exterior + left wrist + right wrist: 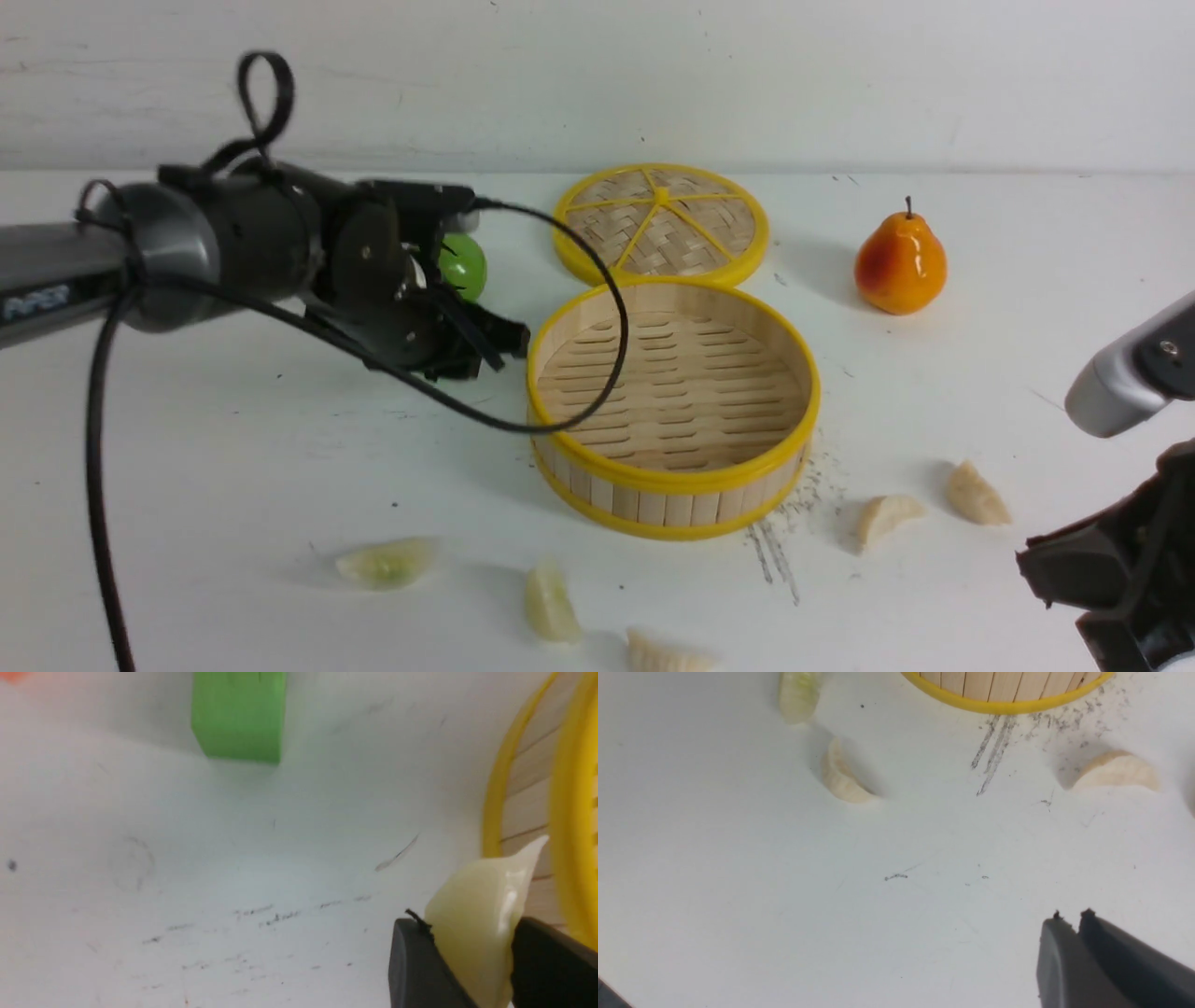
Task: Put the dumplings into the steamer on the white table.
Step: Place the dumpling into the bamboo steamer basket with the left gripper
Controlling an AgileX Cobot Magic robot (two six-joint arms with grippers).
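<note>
The left tool [469,940], jaws partly closed, pinches a glossy pale crescent dumpling [481,891] just beside the round bamboo steamer [672,481]. It is probably soft and slippery, best held across its plump middle. The right tool [1069,924] is closed, empty.

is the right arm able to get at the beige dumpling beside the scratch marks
Probably yes: the dumpling lies near the right end effector with only bare table between; it is empty but shut.
</note>
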